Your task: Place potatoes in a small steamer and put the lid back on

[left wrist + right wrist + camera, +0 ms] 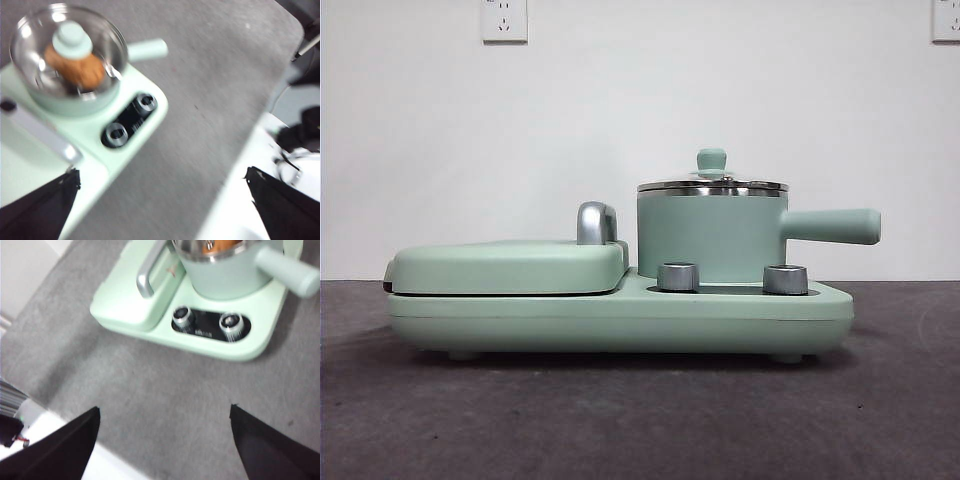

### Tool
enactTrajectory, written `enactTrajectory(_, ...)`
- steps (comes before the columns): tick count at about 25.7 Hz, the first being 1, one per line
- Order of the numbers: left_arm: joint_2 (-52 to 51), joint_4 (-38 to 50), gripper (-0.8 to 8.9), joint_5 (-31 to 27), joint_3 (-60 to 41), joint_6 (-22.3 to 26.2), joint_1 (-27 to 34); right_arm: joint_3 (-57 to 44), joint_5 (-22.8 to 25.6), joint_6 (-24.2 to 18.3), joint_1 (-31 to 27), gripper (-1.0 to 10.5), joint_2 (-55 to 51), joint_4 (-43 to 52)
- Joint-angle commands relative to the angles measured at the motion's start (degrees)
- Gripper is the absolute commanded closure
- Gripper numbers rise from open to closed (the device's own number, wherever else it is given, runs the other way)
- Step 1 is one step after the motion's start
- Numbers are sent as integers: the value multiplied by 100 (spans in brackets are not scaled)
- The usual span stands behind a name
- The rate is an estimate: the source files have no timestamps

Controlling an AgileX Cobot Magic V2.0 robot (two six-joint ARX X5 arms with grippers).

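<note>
Both your grippers, left (162, 210) & right (165, 445), spread wide, holding nothing, potato (75, 67) inside steamer (710, 238), lid (712, 183) on.

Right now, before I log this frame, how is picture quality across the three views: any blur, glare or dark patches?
Front view: sharp and evenly lit, the mint-green cylindrical steamer pot crisp, a soft shadow under the appliance base. Left wrist view: motion-smeared, bright glare spots on the steel-rimmed glass lid, yet the orange-brown potato reads through it. Right wrist view: mildly soft, the two steel knobs still legible.
</note>
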Motion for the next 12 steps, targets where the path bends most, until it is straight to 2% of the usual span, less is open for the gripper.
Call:
enactTrajectory(1,-396,70,328,4,-304,-142,-28,42,-2,11,26,546,20,275)
enactTrajectory(9,-2243,538,329,4,-2771,-208,59,42,-11,-55,26,546,20,909)
enactTrajectory(12,-2918,791,330,4,-3683,-431,210,42,-15,-98,26,546,20,973)
